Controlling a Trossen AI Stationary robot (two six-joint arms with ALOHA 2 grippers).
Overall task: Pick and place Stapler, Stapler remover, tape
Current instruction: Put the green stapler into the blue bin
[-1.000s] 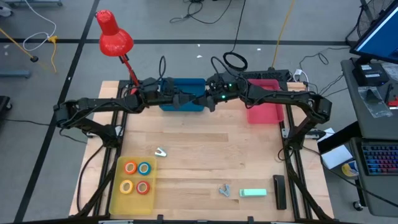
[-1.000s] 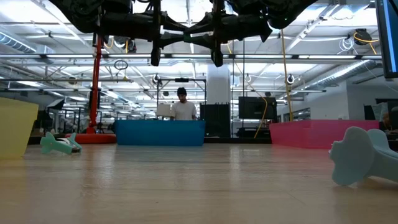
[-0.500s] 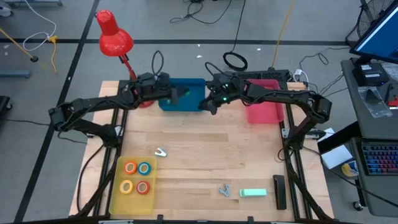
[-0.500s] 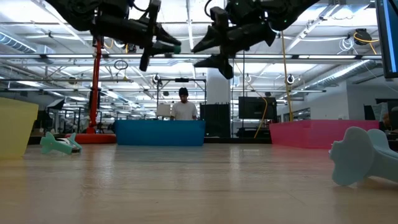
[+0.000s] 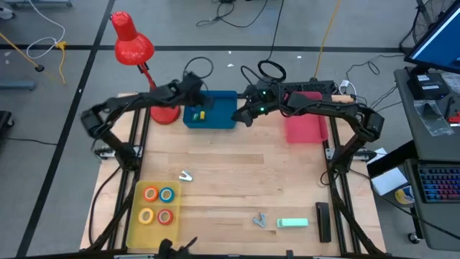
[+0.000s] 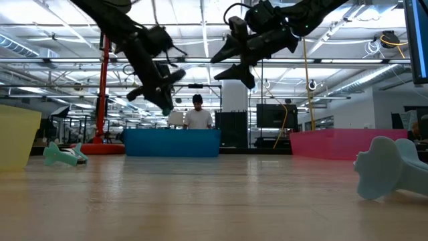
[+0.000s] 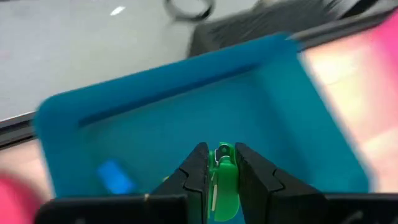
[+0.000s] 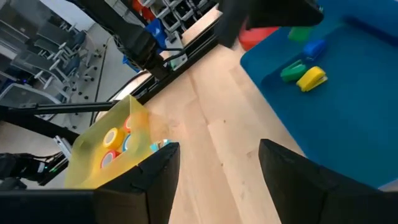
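My left gripper (image 7: 221, 152) is shut on a small green thing (image 7: 224, 180) above the blue bin (image 5: 219, 115) at the table's far edge; it slants down in the low view (image 6: 164, 104). My right gripper (image 5: 243, 117) hangs open and holds nothing beside the bin's right end (image 6: 229, 63). Green (image 8: 292, 72), yellow (image 8: 311, 78) and blue (image 8: 314, 48) bits lie in the bin. Several tape rolls (image 5: 158, 205) lie flat in the yellow bin (image 5: 136, 223). The mint stapler (image 5: 292, 223) lies near the front edge. A small pale stapler remover (image 5: 186, 175) lies above the yellow bin. My left gripper pinches the small green thing between its two fingers, and the thing's upper end (image 7: 223, 151) shows between the fingertips. The fingers slant down from the table's left. The thing is lifted clear above the blue bin's floor.
A pink bin (image 5: 305, 122) stands right of the blue one and a red lamp (image 5: 131, 43) at the far left corner. A blue-grey stapler remover (image 5: 259, 219) and a black bar (image 5: 323, 219) lie near the stapler. Bare wood lies in the table's middle.
The two grippers met level over the blue bin a second ago. My right gripper has opened and stayed near the bin's right end. My left gripper has drawn away toward the table's left, sunk, and tipped from level to slanting down over the bin.
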